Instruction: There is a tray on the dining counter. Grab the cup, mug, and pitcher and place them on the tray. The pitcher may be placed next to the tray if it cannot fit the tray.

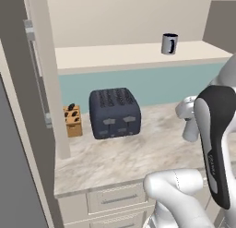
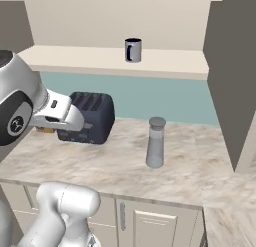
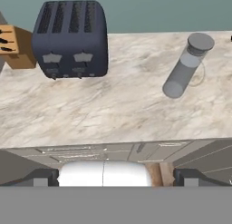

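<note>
Claw: the gripper (image 3: 116, 177) hung above the front edge of the marble counter (image 3: 113, 114), its fingertips (image 3: 43, 177) spread wide apart and pinching nothing.
Pitcher: the pitcher (image 2: 155, 142) stood upright on the marble counter, toward its right end, midway between front edge and back wall, with bare counter all round it.
Mug: the mug (image 2: 133, 50) stood on the pale ledge (image 2: 90, 58) behind the counter, near its middle, handle to the front.
Toaster: the dark toaster (image 1: 114, 112) sat near the back edge, left of the pitcher and well apart from it.
Knife block: the wooden knife block (image 1: 73, 121) stood just beside the toaster, at the counter's left end.
Writing: no lettering could be read on any item.
</note>
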